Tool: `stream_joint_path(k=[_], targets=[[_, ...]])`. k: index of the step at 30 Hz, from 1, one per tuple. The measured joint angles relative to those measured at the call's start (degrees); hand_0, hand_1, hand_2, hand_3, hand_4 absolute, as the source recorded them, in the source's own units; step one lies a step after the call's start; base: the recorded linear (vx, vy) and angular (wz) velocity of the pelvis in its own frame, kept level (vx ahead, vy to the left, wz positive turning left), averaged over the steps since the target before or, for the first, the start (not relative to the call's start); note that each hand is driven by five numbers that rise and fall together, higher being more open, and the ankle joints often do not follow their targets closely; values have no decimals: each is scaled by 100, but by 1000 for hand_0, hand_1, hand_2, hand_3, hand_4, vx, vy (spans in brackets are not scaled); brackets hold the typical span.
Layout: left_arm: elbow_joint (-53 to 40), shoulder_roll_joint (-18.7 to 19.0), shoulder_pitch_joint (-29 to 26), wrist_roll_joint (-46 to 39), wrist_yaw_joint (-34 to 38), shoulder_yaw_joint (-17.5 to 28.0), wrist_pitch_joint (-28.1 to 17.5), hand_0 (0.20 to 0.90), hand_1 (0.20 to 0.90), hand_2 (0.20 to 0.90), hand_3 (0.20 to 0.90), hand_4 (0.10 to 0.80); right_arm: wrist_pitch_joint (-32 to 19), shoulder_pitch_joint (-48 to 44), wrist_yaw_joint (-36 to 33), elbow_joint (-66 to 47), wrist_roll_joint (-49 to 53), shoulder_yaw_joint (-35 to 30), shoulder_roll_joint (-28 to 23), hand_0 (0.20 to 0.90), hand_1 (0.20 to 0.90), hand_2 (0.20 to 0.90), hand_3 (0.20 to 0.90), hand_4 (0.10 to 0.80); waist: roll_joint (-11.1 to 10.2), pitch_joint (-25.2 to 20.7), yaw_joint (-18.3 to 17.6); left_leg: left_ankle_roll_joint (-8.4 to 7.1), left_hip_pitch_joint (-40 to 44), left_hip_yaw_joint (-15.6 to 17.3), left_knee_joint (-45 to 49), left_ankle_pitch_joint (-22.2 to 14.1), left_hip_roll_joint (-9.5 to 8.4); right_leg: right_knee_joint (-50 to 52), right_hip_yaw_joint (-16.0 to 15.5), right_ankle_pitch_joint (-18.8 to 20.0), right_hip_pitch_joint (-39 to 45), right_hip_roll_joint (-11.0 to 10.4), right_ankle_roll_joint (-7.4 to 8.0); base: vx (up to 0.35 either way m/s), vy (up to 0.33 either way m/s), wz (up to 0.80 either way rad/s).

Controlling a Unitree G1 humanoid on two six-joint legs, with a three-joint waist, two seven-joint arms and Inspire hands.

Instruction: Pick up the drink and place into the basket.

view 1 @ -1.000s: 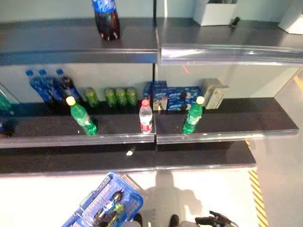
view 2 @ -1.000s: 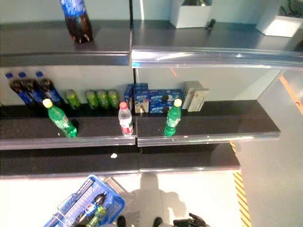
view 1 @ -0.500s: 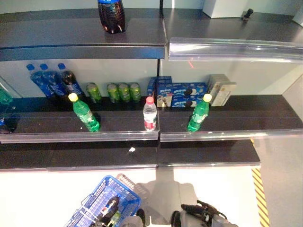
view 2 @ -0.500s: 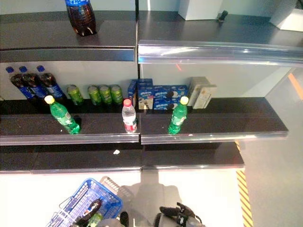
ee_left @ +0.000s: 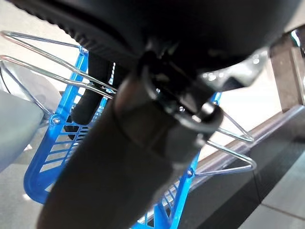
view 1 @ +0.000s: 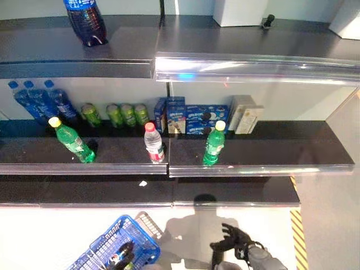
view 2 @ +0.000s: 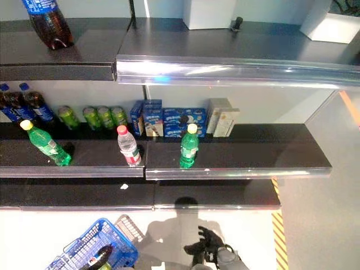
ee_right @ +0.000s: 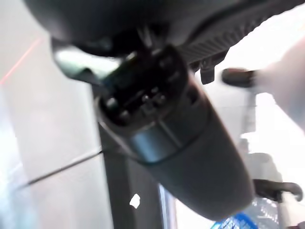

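Three drinks stand at the front of the middle shelf: a green bottle with a yellow cap (view 1: pixel 214 144), a clear water bottle with a red cap (view 1: pixel 153 144), and a tilted green bottle (view 1: pixel 71 140) to the left. My right hand (view 1: pixel 233 240) hangs low in front of the shelves, below the upright green bottle, open and holding nothing. The blue wire basket (view 1: pixel 138 241) hangs at the lower left with a dark bottle (view 1: pixel 119 256) lying in it. In the left wrist view my left hand (ee_left: pixel 143 109) is closed around the basket's wire handles (ee_left: pixel 45 62).
Behind the front row are cola bottles (view 1: pixel 39 101), green cans (view 1: pixel 115 114), blue biscuit boxes (view 1: pixel 191 116) and pale cartons (view 1: pixel 244 114). A large cola bottle (view 1: pixel 85 22) and white boxes (view 1: pixel 242 11) sit on the top shelf. A yellow-black floor stripe (view 1: pixel 297 242) runs at the right.
The whole picture has shifted as the camera moved. My right hand has come up further into view with its fingers spread. The basket still hangs at the lower left.
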Motion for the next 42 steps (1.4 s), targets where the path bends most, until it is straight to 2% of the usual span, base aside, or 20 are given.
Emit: stream_joint_path(k=[1, 8, 12, 16, 21, 25, 28, 34, 38, 42], targets=[[-3, 31, 10, 11, -12, 0, -2, 300, 300, 300, 200, 100, 8, 9, 66, -206, -44, 13, -96, 900, 900, 900, 900, 800, -19, -9, -2, -139, -3, 0, -17, 6, 11, -36, -8, 21, -2, 7, 25, -24, -67, 0], [-168, 419, 269, -22, -80, 179, 93, 300, 300, 300, 200, 100, 7, 476, 682, -1484, -265, 116, -387, 900, 900, 900, 900, 800, -489, -263, -18, -40, 78, -1, -365, 119, -139, -71, -89, 18, 5, -152, 83, 31, -15, 5], [-180, 401, 262, -22, -102, 207, 128, 300, 300, 300, 200, 100, -72, 496, 840, -2424, -251, 131, -648, 900, 900, 900, 900, 800, -467, -240, -101, -31, 86, -1, -365, 114, -163, -89, -102, 26, 21, -180, 128, 8, -1, 1], [-205, 310, 240, -2, -150, 286, 128, 300, 300, 300, 200, 100, -392, 473, 829, -3489, -202, -37, -1038, 900, 900, 900, 900, 800, -376, -182, -125, -33, 108, 0, -362, 116, -150, -84, -108, 33, 37, -169, 117, 28, 13, 1], [-212, 192, 282, 17, -175, 523, 110, 300, 300, 300, 200, 100, -1295, 471, -69, -4313, -503, -798, -1055, 900, 900, 900, 900, 800, -310, -140, -204, -43, 127, 4, -362, 121, -164, -64, -103, 31, 42, -180, 118, 40, 36, 1], [-224, 112, 337, 101, -178, 641, 80, 300, 300, 300, 200, 100, -1760, 473, -918, -4649, -557, -1368, -1050, 900, 900, 900, 900, 800, -273, -119, -269, -40, 163, 30, -361, 118, -167, -63, -72, 30, 50, -175, 120, 34, 21, -4], [-277, 81, 364, 108, -179, 610, 80, 300, 300, 300, 200, 100, -1816, 487, -1578, -4647, -601, -1583, -1050, 900, 900, 900, 900, 800, -241, -103, -285, -31, 189, 63, -361, 109, -171, -63, -57, 6, 66, -179, 135, 5, 5, -1], [-277, 5, 362, 102, -194, 508, 79, 300, 300, 300, 200, 100, -1815, 499, -2561, -4637, -601, -1575, -1041, 900, 900, 900, 900, 800, -110, -25, -312, -4, 152, 85, -354, 93, -185, -59, 5, -17, 51, -190, 161, -5, 3, 0], [-277, 14, 209, 74, -191, 188, 58, 300, 300, 300, 200, 100, -1838, 411, -3047, -4505, -589, -1498, -1039, 900, 900, 900, 900, 800, -10, 49, -270, -14, -213, -13, -10, 52, -219, 85, -41, -29, -168, -247, 163, -77, 24, 9], [-349, 13, -128, 1, -202, -130, -3, 300, 300, 300, 200, 100, -1852, -195, -3345, -4032, -274, -1288, -1033, 900, 900, 900, 900, 800, 117, 447, -246, -9, -469, -62, 367, -33, -223, 231, -141, -57, -256, -299, 113, -76, 35, 13]])
